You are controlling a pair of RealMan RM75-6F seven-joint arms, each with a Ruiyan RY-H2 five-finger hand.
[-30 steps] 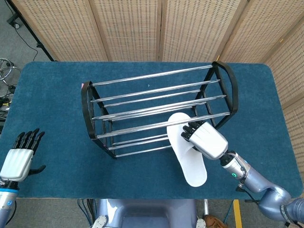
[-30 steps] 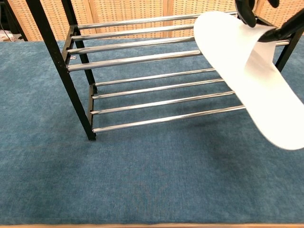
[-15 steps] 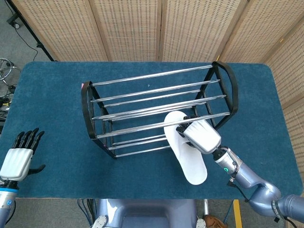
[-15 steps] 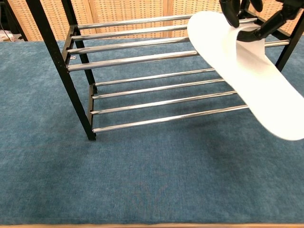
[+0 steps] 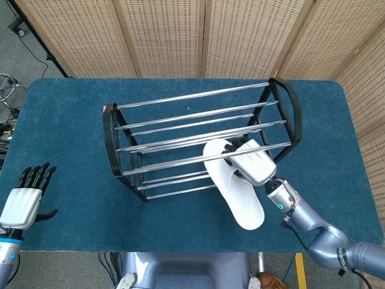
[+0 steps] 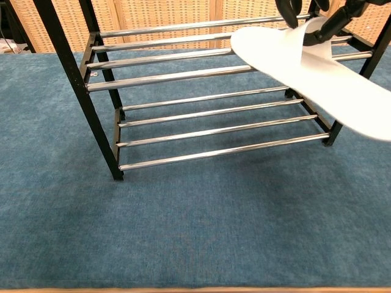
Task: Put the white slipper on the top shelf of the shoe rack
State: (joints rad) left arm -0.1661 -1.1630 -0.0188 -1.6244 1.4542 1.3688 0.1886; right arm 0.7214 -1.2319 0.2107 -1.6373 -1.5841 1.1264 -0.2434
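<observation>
My right hand (image 5: 252, 161) grips the white slipper (image 5: 236, 189) by its strap, and its dark fingers (image 6: 292, 11) show at the top of the chest view. The slipper (image 6: 317, 79) hangs in the air, toe under the front bar of the top shelf, heel reaching out past the rack toward me. The black shoe rack (image 5: 109, 135) with chrome bars (image 6: 165, 77) stands mid-table with three shelves, all bare. My left hand (image 5: 25, 201) stays low at the table's near left corner, fingers apart, holding nothing.
The rack stands on a blue carpeted table (image 5: 66, 120). Woven folding screens (image 5: 162, 36) stand behind the far edge. Cables and a metal frame (image 5: 7, 90) lie on the floor beyond the table's left side.
My right hand has carried the slipper farther into the rack, levelling it so the toe now lies under the top front bar. The left hand has not moved.
</observation>
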